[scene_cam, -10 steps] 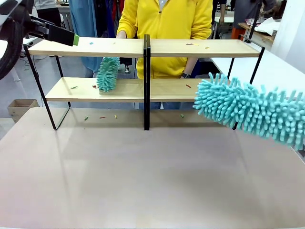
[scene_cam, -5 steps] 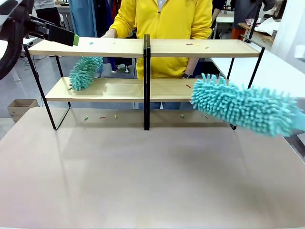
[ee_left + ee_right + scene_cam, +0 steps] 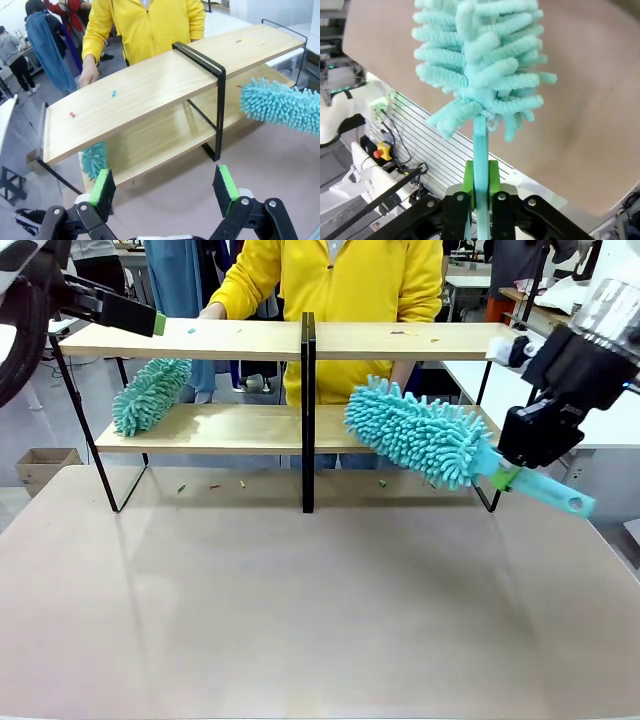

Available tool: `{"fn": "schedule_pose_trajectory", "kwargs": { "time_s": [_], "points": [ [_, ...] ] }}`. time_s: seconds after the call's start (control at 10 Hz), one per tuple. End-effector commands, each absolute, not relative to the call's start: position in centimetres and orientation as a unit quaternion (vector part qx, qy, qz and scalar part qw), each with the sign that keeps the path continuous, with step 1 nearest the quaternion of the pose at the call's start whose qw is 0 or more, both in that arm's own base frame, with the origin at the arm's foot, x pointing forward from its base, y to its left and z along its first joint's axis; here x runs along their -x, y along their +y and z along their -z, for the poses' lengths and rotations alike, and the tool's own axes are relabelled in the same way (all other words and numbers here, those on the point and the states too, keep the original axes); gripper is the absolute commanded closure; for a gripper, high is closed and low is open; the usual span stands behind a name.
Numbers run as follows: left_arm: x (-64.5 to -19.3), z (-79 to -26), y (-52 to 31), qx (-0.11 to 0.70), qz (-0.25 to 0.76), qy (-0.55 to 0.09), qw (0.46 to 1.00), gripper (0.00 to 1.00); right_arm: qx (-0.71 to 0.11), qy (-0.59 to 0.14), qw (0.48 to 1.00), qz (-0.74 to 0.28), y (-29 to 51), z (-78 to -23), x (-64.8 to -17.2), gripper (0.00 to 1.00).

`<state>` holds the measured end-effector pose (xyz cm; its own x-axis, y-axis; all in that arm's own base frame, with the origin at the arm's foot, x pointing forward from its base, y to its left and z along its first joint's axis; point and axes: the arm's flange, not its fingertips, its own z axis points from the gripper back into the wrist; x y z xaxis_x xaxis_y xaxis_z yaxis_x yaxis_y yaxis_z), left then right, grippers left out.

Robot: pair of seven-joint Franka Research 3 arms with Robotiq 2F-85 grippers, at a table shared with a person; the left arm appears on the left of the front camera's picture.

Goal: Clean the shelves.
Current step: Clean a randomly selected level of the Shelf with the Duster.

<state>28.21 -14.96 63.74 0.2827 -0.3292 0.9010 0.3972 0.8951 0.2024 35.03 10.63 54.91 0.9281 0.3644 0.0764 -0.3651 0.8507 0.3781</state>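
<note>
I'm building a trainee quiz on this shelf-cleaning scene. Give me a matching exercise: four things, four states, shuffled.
Things:
1. left gripper
2. right gripper
3. second duster
4. top board

States:
a. shut on a duster handle
b. strewn with small scraps
c. open, empty
d. over the lower board, left end

Pairs: 1-c, 2-a, 3-d, 4-b

Shelves (image 3: 230, 340) light wood, black frame (image 3: 308, 410); duster (image 3: 415, 435) turquoise; person's top (image 3: 340, 290) yellow; left claw (image 3: 162, 176) black, green pads (image 3: 101, 184).
</note>
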Motion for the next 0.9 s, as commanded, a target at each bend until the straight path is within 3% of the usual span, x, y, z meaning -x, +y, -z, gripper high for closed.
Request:
{"fn": "schedule_pose_trajectory", "kwargs": {
  "time_s": [0.0, 0.4, 0.8],
  "points": [
    [-28.1, -63.7, -14.9, 0.029, 0.226, -0.556, 0.800, 0.00, -0.170, -0.012, 0.965, -0.199, 8.8, -56.0, -32.6, 0.88],
    [-28.1, -63.7, -14.9, 0.029, 0.226, -0.556, 0.800, 0.00, -0.235, -0.033, 0.958, -0.158, 12.0, -52.8, -39.7, 0.88],
    [-28.1, -63.7, -14.9, 0.029, 0.226, -0.556, 0.800, 0.00, -0.221, -0.056, 0.962, -0.149, 14.2, -50.5, -44.1, 0.88]
  ]
}}
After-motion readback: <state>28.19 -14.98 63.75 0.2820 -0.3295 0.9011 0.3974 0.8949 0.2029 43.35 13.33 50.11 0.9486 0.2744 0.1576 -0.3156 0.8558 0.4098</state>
